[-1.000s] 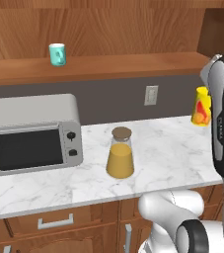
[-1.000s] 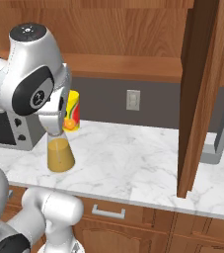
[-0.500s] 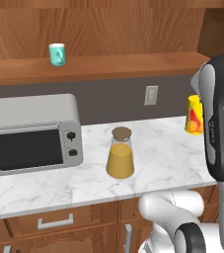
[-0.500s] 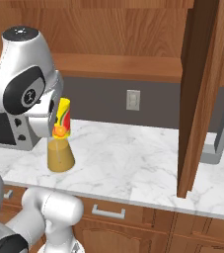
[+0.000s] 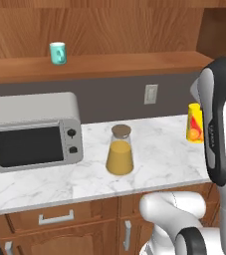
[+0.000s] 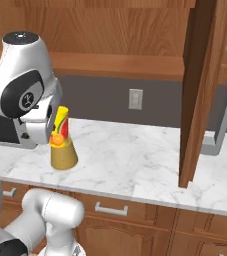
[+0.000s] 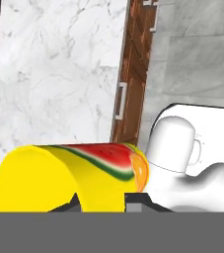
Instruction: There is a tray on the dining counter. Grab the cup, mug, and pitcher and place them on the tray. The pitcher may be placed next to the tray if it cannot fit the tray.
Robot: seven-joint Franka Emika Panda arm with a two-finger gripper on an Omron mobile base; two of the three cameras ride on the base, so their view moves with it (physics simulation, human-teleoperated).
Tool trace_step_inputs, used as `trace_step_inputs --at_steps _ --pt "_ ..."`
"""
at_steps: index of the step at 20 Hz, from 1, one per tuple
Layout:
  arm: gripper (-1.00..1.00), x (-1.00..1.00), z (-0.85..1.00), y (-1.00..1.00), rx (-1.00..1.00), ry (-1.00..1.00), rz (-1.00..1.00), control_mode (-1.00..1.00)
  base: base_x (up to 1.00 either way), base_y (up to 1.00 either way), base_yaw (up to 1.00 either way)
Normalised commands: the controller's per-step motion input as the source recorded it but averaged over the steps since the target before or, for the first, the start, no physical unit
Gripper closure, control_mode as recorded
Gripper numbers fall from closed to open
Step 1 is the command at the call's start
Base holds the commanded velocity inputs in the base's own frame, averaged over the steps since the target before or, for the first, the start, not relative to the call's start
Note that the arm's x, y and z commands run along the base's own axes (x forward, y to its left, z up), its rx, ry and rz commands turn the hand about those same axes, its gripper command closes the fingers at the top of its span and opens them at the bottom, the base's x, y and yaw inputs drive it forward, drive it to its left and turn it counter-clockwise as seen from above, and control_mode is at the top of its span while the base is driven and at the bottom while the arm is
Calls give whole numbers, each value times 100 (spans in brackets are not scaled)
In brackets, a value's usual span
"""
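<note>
Gripper: its two dark fingers are closed narrowly on the small yellow handled cup with a red-orange mark, the cup sitting between them in the hand view; the gripper itself is mostly hidden behind the cup.
Cup: held in the air above the white grey-veined marble counter, near the right end of it in the left base view; in the right base view it appears tilted, beside the arm's white wrist.
Pitcher: the clear glass conical pitcher with orange liquid and round brown lid stands upright on the marble counter, to the right of the grey microwave.
Mug: the small teal mug stands on the brown wooden shelf above the microwave.
Wall: a white outlet plate sits behind the counter.
</note>
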Motion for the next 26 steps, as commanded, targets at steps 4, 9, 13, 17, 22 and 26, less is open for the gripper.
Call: trace_step_inputs --at_steps 4,9,13,17,22,26 --pt "100 0 0 0 0 0 0 100 -84 0 -5" --pt "100 0 0 0 0 0 0 100 -33 17 -56" --pt "100 0 0 0 0 0 0 100 -20 4 -79" --pt "100 0 0 0 0 0 0 100 -21 0 -91" --pt "100 0 0 0 0 0 0 100 -19 0 -97" --pt "100 0 0 0 0 0 0 100 -8 0 -100"
